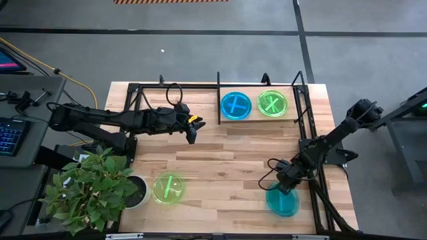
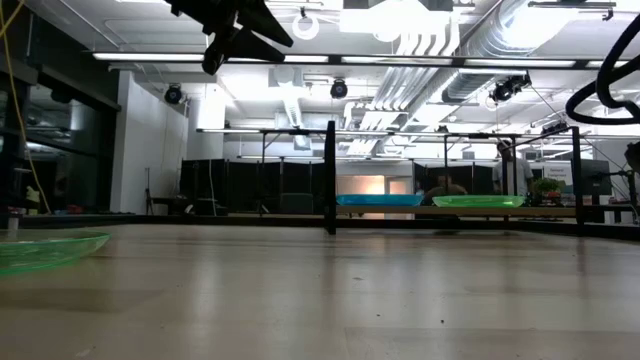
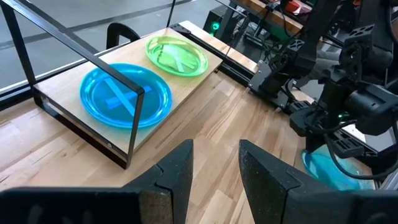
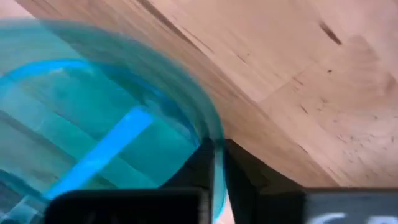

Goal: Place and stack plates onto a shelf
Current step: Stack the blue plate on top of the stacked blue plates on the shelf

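A cyan-blue plate (image 1: 283, 203) sits near the table's near right corner, and my right gripper (image 1: 284, 188) is shut on its far rim. A lime-green plate (image 1: 168, 188) lies flat on the table near the left. A blue plate (image 1: 236, 105) and a green plate (image 1: 272, 103) rest side by side on the light base board of the shelf (image 1: 219, 90) at the far edge. My left gripper (image 3: 216, 168) hovers open above the table, left of the shelf's plates, holding nothing. My right gripper (image 4: 216, 180) pinches the cyan plate's rim (image 4: 208, 134) between its two fingers (image 4: 249, 174), one on the inner side and one on the outer. It comes slanting down from the far right. Whether the plate is lifted off the table, I cannot tell.
A potted plant (image 1: 93, 187) stands at the near left corner beside the green plate. The shelf's black rods and posts (image 1: 301, 113) run along the far edge and down the right side. Bare wood lies open in the table's middle (image 1: 227, 167).
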### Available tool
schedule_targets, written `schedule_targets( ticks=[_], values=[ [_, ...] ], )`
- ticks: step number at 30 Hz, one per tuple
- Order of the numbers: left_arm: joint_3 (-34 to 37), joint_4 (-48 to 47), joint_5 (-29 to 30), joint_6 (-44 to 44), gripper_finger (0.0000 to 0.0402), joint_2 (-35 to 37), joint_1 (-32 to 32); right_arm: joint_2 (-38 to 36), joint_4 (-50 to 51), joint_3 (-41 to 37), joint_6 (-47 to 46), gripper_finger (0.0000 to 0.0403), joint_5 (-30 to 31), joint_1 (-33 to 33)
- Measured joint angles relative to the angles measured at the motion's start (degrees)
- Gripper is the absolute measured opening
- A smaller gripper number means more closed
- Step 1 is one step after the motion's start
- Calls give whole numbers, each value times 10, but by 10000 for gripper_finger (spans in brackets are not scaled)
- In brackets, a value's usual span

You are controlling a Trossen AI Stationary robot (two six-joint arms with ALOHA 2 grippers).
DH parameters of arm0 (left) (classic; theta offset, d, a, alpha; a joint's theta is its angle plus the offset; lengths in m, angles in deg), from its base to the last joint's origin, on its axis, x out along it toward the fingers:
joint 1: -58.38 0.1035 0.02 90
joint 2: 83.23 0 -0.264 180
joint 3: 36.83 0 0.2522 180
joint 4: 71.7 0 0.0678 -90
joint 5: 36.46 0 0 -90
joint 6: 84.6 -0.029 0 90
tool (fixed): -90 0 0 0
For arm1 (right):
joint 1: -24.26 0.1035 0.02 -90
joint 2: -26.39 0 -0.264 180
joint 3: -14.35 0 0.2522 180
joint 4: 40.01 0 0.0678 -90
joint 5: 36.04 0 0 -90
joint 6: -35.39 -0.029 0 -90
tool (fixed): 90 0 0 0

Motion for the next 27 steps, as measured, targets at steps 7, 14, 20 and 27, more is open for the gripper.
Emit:
schedule_targets(
  ticks=[7,14,20,27],
  values=[
    [0,1,4,-15,117,3,0,-41,-9,-3,14,3,8,0],
    [-1,0,19,-26,117,32,14,-136,-83,-3,37,0,25,0],
    [-1,1,20,-29,117,56,32,-182,-181,-3,56,0,116,-12],
    [-1,1,20,-29,117,67,37,-182,-200,-3,49,0,266,-70]
  ],
)
